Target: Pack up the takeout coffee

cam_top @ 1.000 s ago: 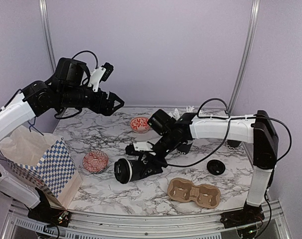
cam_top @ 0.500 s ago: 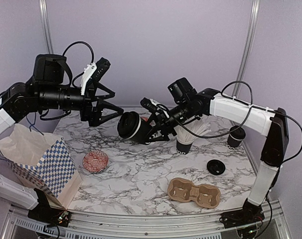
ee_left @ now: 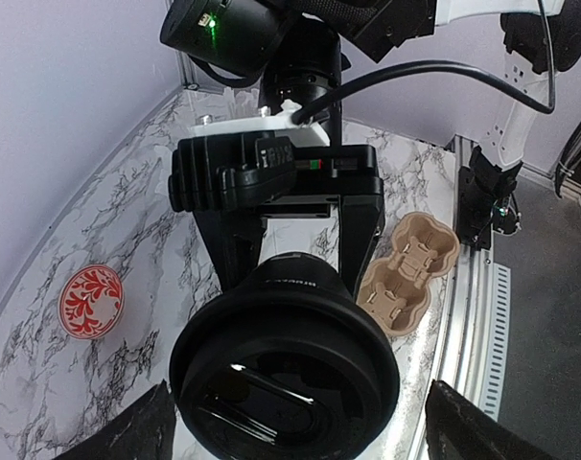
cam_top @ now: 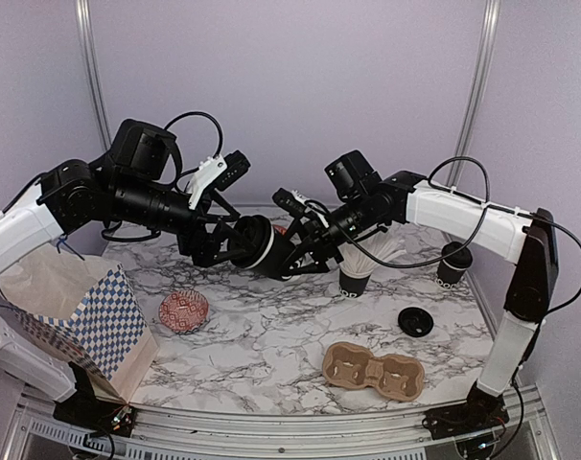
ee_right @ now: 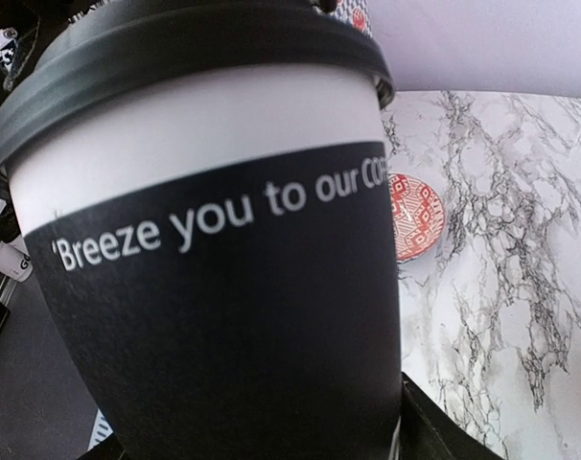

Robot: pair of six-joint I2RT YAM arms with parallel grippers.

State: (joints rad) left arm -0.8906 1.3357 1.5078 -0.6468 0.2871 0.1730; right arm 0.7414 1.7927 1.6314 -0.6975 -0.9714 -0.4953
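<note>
A lidded black paper cup [cam_top: 260, 246], banded white below the rim and lettered in white, hangs on its side above the far middle of the white marble-patterned table [cam_top: 271, 335]. The right gripper [cam_top: 290, 252], whose arm reaches in from the right, grasps it around the body. The cup's round black plastic lid [ee_left: 286, 374] faces left, where the left gripper [cam_top: 221, 251] meets it, released. Its fingers [ee_left: 127, 433] are spread wide on either side of the lid; whether they touch it cannot be told. Beneath the right arm stands a black cup full of long white sticks [cam_top: 356, 276]. Farther right, near the table's far right edge, a second black paper cup [cam_top: 452, 266] with white lettering stands upright. A loose round black lid [cam_top: 415, 322] lies flat on the table nearer than that cup. A brown pulp two-hole carrier tray [cam_top: 373, 371] sits at the near right. On the left, a red patterned round dish [cam_top: 183, 310] rests near a blue-and-white checked paper bag [cam_top: 94, 321] standing at the near left corner.
</note>
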